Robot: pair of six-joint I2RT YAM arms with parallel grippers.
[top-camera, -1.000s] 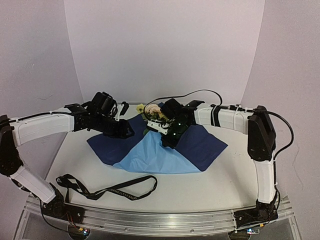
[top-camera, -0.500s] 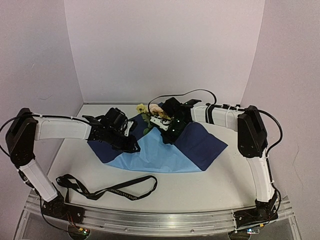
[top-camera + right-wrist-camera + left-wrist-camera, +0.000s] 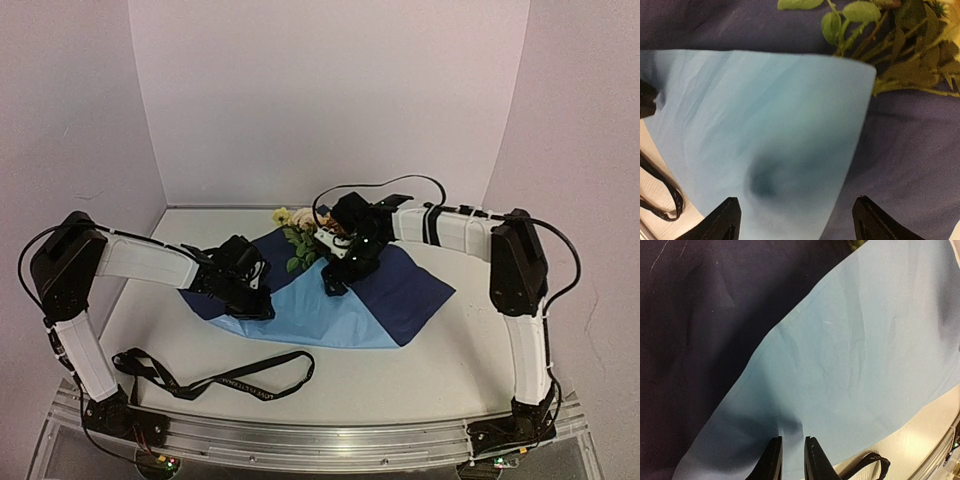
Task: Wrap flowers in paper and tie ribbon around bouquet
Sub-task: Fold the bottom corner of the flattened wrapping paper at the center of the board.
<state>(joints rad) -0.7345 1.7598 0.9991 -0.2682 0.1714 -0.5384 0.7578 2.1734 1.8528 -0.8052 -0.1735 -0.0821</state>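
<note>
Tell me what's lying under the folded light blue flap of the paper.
The flowers poke out at the flap's far corner, leaves and stems lying on the paper's dark blue side. The stems appear to run under the flap, which covers the rest of them.

**White desk inside a pale three-sided booth**

A white desk [image 3: 440, 350] fills the lower half of the top view, its surface smooth and matte. A plain pale panel [image 3: 330, 100] closes off the back, running across the upper centre of the frame. Lilac-tinted side walls stand at the left edge [image 3: 60, 120] and the right edge [image 3: 590, 150]. An aluminium rail [image 3: 330, 435] runs along the bottom of the frame. The left wrist view shows a cream strip of desk [image 3: 920, 440] at lower right.
</note>
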